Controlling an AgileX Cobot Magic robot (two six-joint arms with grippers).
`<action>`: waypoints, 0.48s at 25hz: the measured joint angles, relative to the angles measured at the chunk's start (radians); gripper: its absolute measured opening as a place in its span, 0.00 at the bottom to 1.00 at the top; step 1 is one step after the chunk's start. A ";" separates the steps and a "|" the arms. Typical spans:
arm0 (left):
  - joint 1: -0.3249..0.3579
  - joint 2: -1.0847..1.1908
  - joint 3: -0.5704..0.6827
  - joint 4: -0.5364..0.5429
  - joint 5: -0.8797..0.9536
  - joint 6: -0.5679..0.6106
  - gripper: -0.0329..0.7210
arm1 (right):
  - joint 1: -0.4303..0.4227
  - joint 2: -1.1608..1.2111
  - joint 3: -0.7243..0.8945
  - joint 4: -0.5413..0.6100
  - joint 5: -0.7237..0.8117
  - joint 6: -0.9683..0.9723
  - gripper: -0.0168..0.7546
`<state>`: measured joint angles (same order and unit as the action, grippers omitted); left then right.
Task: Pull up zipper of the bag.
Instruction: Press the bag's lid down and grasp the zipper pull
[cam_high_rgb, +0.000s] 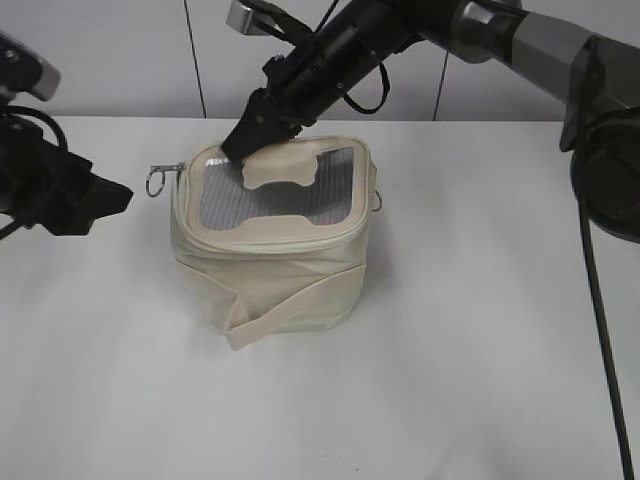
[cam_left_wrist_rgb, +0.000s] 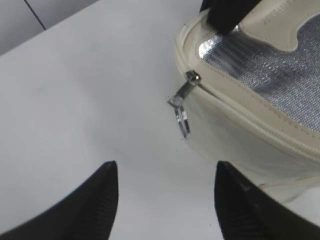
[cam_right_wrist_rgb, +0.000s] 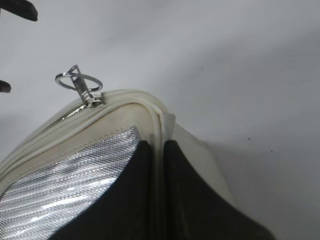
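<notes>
The cream bag stands on the white table, its lid showing a grey ribbed window and a cream bone-shaped patch. The cream zipper runs round the lid rim. A silver slider with ring pull sticks out at the bag's back left corner; it also shows in the left wrist view and the right wrist view. A second ring hangs on the right side. My right gripper is shut on the bag's back lid rim. My left gripper is open and empty, left of the slider.
The white table spreads round the bag. A cream strap band crosses the bag's front. A pale panelled wall stands behind the table.
</notes>
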<state>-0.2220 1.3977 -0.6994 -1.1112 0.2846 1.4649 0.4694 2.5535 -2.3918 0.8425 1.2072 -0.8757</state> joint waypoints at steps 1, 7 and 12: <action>-0.035 0.004 0.000 0.000 -0.044 0.003 0.65 | 0.000 0.000 0.000 0.000 0.000 0.001 0.09; -0.135 0.065 0.000 -0.013 -0.154 0.010 0.65 | 0.000 0.000 0.000 0.000 0.000 0.003 0.09; -0.139 0.112 -0.020 -0.015 -0.209 0.010 0.65 | 0.000 0.000 0.000 0.000 0.000 0.005 0.09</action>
<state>-0.3610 1.5093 -0.7191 -1.1263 0.0752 1.4753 0.4694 2.5535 -2.3918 0.8425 1.2072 -0.8706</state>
